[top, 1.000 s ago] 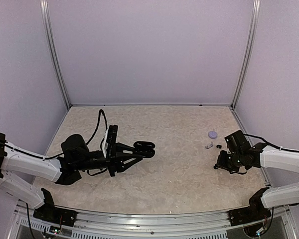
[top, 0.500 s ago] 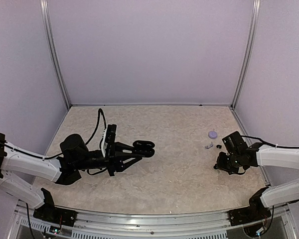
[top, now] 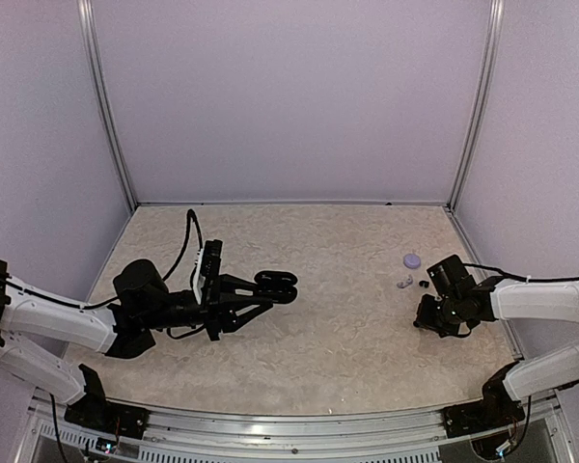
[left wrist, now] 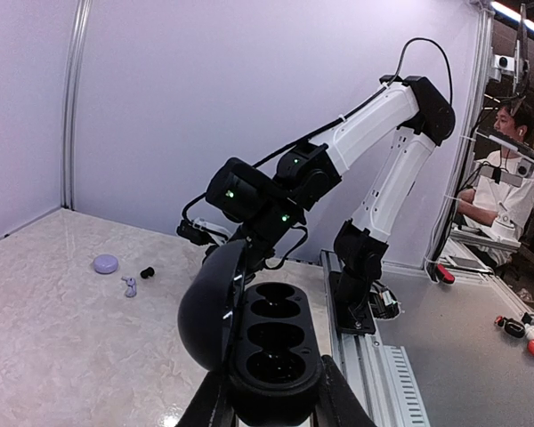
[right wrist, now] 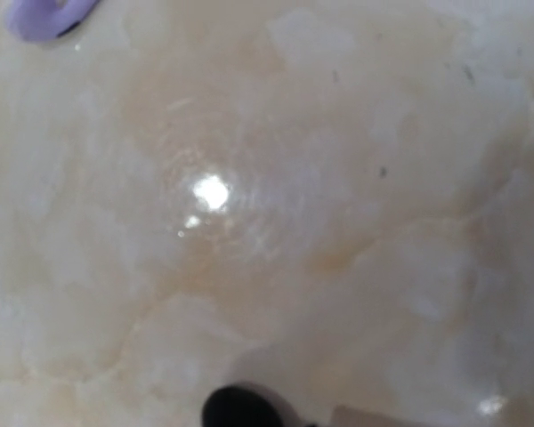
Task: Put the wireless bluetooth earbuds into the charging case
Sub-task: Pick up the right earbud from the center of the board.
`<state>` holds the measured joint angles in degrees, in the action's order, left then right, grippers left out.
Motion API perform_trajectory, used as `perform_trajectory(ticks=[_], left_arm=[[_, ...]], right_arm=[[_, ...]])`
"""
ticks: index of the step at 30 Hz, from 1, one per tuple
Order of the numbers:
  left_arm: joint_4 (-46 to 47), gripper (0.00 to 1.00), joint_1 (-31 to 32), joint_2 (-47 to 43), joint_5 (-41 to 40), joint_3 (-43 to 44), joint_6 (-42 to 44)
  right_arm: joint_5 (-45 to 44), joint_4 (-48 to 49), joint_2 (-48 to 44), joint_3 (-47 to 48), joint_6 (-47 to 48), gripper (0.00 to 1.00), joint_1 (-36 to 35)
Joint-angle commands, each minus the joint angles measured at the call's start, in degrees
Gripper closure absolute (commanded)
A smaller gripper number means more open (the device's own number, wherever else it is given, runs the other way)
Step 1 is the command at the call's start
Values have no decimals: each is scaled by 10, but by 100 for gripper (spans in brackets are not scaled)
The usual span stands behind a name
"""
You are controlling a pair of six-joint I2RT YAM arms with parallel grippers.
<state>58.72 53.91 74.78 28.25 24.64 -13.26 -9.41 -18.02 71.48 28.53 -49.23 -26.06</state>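
Observation:
My left gripper [top: 268,289] is shut on the black charging case [top: 277,284] and holds it above the table. In the left wrist view the gripper [left wrist: 274,396] grips the case's base [left wrist: 276,342]. The lid [left wrist: 209,307] stands open on the left and the wells look empty. A black earbud [top: 424,284] and a lavender earbud [top: 403,283] lie at the right, also seen from the left wrist as black earbud [left wrist: 147,271] and lavender earbud [left wrist: 130,286]. My right gripper [top: 427,320] points down close to the table just near of them. Its fingers do not show clearly.
A small lavender case [top: 412,259] lies behind the earbuds, also in the left wrist view [left wrist: 105,263]. The right wrist view shows the table up close, a lavender shape [right wrist: 44,13] at the top left and a blurred black blob [right wrist: 240,409] at the bottom edge.
My right wrist has shifted slightly left and further from the base. My left gripper has drifted slightly left with the case.

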Motion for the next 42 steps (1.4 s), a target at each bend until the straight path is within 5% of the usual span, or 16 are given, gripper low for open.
perform_trajectory(ticks=[1, 10, 25, 31, 42], left_arm=[[18, 96, -4, -10, 4, -7, 3], [18, 96, -5, -8, 5, -6, 3], [19, 96, -9, -7, 4, -7, 2], [7, 96, -26, -9, 22, -6, -7], [-82, 94, -50, -29, 100, 14, 12]], right_arm=[[0, 16, 13, 10, 3, 78, 10], [18, 30, 30, 17, 10, 74, 13], [53, 21, -11, 33, 12, 100, 14], [92, 78, -72, 43, 137, 100, 13], [391, 196, -197, 76, 385, 100, -4]])
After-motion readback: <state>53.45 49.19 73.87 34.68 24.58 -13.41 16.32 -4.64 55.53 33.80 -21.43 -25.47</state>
